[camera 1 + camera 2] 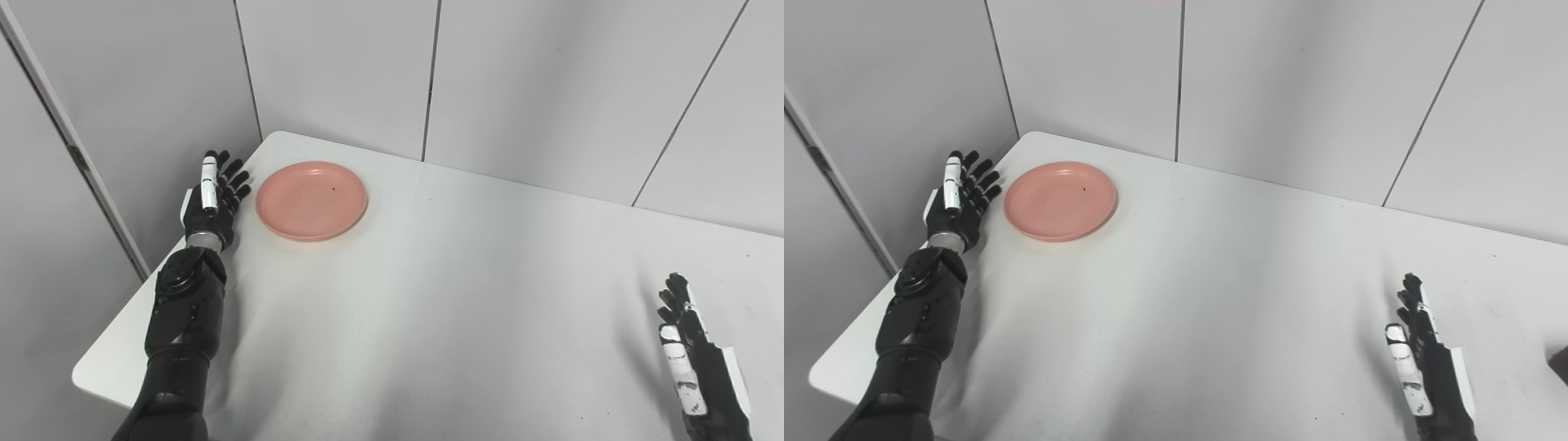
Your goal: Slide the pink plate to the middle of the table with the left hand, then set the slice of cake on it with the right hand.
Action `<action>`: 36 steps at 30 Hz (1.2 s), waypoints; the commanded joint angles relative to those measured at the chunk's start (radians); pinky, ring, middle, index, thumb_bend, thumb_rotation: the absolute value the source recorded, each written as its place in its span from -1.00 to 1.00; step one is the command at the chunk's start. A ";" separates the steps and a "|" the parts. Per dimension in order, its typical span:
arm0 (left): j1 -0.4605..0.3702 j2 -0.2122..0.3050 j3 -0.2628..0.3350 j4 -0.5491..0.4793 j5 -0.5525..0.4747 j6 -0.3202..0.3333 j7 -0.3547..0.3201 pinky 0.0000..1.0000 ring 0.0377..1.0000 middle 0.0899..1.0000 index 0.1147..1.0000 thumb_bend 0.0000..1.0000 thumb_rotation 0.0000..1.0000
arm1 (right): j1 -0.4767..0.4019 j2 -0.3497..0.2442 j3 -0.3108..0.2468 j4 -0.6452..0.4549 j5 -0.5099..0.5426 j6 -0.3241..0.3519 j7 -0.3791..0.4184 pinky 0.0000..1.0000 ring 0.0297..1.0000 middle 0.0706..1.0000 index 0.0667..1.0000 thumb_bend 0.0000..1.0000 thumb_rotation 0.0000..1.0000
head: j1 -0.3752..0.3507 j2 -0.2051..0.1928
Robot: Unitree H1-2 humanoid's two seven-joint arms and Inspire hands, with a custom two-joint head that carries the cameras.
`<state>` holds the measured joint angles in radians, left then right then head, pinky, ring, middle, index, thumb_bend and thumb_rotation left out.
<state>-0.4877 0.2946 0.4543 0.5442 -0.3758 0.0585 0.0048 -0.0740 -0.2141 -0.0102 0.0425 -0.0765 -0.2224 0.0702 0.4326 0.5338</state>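
Right hand [1427, 361] cut off; dark thing [1559, 362] at edge unidentifiable.

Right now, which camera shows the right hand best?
The right eye view: the right hand shows, open, with room beside it, but cut by the bottom edge. In the left eye view the same hand sits nearer the picture's right corner, also cut by the bottom edge.

Pink plate [311, 200], empty, table's far-left corner

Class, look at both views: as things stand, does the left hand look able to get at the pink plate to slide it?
Probably yes. The left hand is open beside the pink plate, at its left rim, with only bare table between them and nothing in the way.
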 commanded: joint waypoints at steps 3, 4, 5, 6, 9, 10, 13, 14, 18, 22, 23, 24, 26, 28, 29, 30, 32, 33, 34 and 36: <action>-0.027 -0.009 -0.014 -0.004 -0.018 0.001 -0.013 0.84 0.77 0.76 0.74 -0.17 1.00 | 0.050 0.000 -0.004 0.041 0.000 -0.012 -0.005 0.89 0.92 0.96 0.95 -0.33 1.00 | -0.005 0.001; -0.028 -0.011 -0.016 -0.001 -0.020 0.002 -0.014 0.84 0.77 0.76 0.74 -0.17 1.00 | 0.050 0.000 -0.004 0.042 0.000 -0.012 -0.005 0.89 0.92 0.96 0.95 -0.33 1.00 | -0.005 0.001; -0.028 -0.018 -0.022 -0.001 -0.020 0.006 -0.015 0.84 0.77 0.75 0.74 -0.17 1.00 | 0.051 0.001 -0.004 0.041 -0.002 -0.011 -0.006 0.89 0.92 0.96 0.95 -0.33 1.00 | -0.009 0.002; -0.028 -0.023 -0.026 -0.002 -0.020 0.009 -0.016 0.83 0.76 0.74 0.72 -0.18 1.00 | 0.051 0.001 -0.004 0.040 -0.004 -0.010 -0.007 0.89 0.92 0.96 0.94 -0.32 1.00 | -0.009 0.002; -0.020 -0.039 -0.064 -0.023 -0.003 0.025 -0.024 0.80 0.75 0.73 0.71 -0.19 1.00 | 0.051 0.001 -0.004 0.042 -0.007 -0.012 -0.007 0.89 0.92 0.95 0.94 -0.29 1.00 | -0.013 0.004; -0.017 -0.043 -0.076 -0.032 0.002 0.031 -0.023 0.79 0.73 0.72 0.71 -0.19 1.00 | 0.051 0.001 -0.004 0.042 -0.009 -0.012 -0.008 0.88 0.91 0.95 0.93 -0.28 1.00 | -0.013 0.004; -0.011 -0.067 -0.100 -0.073 0.004 0.066 -0.008 0.73 0.70 0.69 0.69 -0.18 1.00 | 0.051 0.002 -0.004 0.044 -0.009 -0.017 -0.007 0.89 0.92 0.95 0.93 -0.30 1.00 | -0.015 0.005; -0.010 -0.069 -0.102 -0.079 0.003 0.071 -0.005 0.72 0.70 0.69 0.69 -0.18 1.00 | 0.051 0.002 -0.004 0.044 -0.009 -0.017 -0.007 0.89 0.92 0.95 0.93 -0.30 1.00 | -0.015 0.005; -0.009 -0.105 -0.137 -0.118 0.014 0.113 0.001 0.72 0.69 0.69 0.67 -0.18 1.00 | 0.050 0.007 -0.004 0.048 -0.008 -0.020 -0.010 0.89 0.91 0.95 0.93 -0.33 1.00 | -0.022 0.007; -0.010 -0.132 -0.172 -0.133 0.011 0.139 -0.021 0.75 0.72 0.72 0.70 -0.17 1.00 | 0.052 0.009 0.000 0.044 -0.024 -0.024 -0.017 0.87 0.90 0.94 0.93 -0.32 1.00 | -0.028 0.010; -0.011 -0.138 -0.178 -0.133 0.009 0.142 -0.022 0.75 0.72 0.72 0.70 -0.17 1.00 | 0.053 0.009 0.001 0.044 -0.026 -0.025 -0.018 0.87 0.90 0.93 0.92 -0.31 1.00 | -0.029 0.011; -0.012 -0.145 -0.183 -0.134 0.011 0.144 -0.019 0.73 0.72 0.72 0.69 -0.16 1.00 | 0.053 0.009 0.001 0.043 -0.028 -0.025 -0.019 0.87 0.90 0.93 0.92 -0.30 1.00 | -0.032 0.012; -0.013 -0.156 -0.191 -0.137 0.013 0.153 -0.014 0.68 0.69 0.69 0.67 -0.16 1.00 | 0.053 0.011 0.001 0.041 -0.028 -0.022 -0.020 0.86 0.90 0.93 0.92 -0.30 1.00 | -0.037 0.014; -0.013 -0.166 -0.199 -0.143 0.013 0.165 -0.012 0.65 0.68 0.68 0.67 -0.15 1.00 | 0.054 0.012 0.001 0.040 -0.026 -0.018 -0.019 0.85 0.90 0.93 0.92 -0.26 1.00 | -0.043 0.016; -0.012 -0.168 -0.201 -0.145 0.012 0.168 -0.012 0.65 0.67 0.68 0.67 -0.15 1.00 | 0.055 0.013 0.001 0.039 -0.026 -0.017 -0.019 0.85 0.90 0.93 0.92 -0.25 1.00 | -0.043 0.016; -0.012 -0.168 -0.202 -0.146 0.011 0.169 -0.012 0.64 0.67 0.68 0.67 -0.14 1.00 | 0.055 0.013 0.001 0.039 -0.026 -0.017 -0.019 0.85 0.90 0.93 0.92 -0.25 1.00 | -0.043 0.016; -0.010 -0.179 -0.221 -0.157 0.018 0.180 -0.018 0.64 0.67 0.67 0.66 -0.13 1.00 | 0.058 0.015 0.004 0.026 -0.036 0.000 -0.021 0.85 0.89 0.93 0.92 -0.21 1.00 | -0.063 0.022; -0.009 -0.183 -0.229 -0.163 0.018 0.185 -0.021 0.64 0.66 0.66 0.66 -0.12 1.00 | 0.060 0.017 0.006 0.020 -0.040 0.005 -0.023 0.85 0.89 0.93 0.92 -0.21 1.00 | -0.082 0.028; -0.009 -0.189 -0.236 -0.167 0.015 0.189 -0.025 0.65 0.66 0.66 0.66 -0.12 1.00 | 0.060 0.019 0.006 0.018 -0.042 0.005 -0.023 0.85 0.89 0.92 0.92 -0.19 1.00 | -0.082 0.028; -0.008 -0.194 -0.242 -0.171 0.011 0.192 -0.028 0.63 0.65 0.66 0.65 -0.13 1.00 | 0.060 0.020 0.006 0.018 -0.043 0.004 -0.023 0.84 0.88 0.92 0.91 -0.17 1.00 | -0.082 0.028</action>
<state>-0.4874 0.1165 0.2257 0.3816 -0.3696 0.2235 -0.0148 -0.0661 -0.2097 -0.0086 0.0316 -0.1130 -0.2183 0.0615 0.3497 0.5614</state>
